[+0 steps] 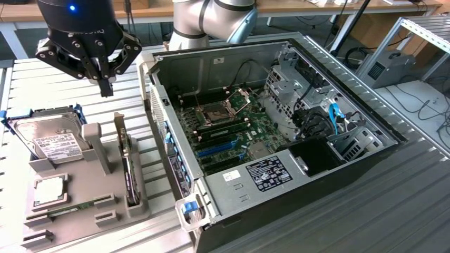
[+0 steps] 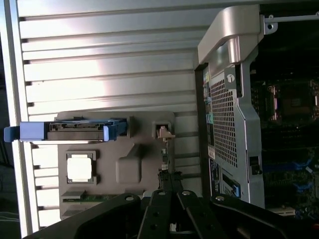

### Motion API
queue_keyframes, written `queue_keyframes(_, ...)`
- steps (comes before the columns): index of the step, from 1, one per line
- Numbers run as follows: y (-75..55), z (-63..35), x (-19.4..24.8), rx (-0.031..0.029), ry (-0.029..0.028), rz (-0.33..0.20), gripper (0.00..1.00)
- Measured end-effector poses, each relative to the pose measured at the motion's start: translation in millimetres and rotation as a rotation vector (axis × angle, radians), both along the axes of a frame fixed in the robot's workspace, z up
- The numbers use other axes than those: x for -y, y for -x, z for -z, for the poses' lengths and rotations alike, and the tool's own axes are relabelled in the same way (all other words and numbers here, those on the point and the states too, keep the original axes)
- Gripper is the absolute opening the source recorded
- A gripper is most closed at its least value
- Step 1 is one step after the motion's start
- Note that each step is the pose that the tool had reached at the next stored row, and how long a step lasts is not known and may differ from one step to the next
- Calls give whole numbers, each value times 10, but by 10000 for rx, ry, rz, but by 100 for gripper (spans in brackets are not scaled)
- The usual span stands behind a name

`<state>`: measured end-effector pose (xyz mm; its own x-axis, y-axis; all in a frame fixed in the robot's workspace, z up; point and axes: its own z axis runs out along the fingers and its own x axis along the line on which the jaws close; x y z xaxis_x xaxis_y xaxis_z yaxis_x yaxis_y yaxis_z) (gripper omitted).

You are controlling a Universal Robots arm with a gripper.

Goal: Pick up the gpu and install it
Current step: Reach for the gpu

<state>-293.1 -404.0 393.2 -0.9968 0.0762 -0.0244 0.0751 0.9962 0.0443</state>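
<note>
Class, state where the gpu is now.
The gpu stands on edge in the grey holder, exterior view's left, between the hard drive and the computer case.

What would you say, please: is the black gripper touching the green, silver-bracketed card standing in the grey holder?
Apart. The exterior view shows bare slatted table between the black gripper and the green gpu below it.

The closed pincer (image 2: 170,180) hangs above the edge-on gpu (image 2: 163,152) in its grey holder (image 2: 130,167), beside the computer case (image 2: 233,114).
</note>
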Motion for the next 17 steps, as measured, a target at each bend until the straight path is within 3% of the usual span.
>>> queue_keyframes(17,0,0,63,0,8,0,11)
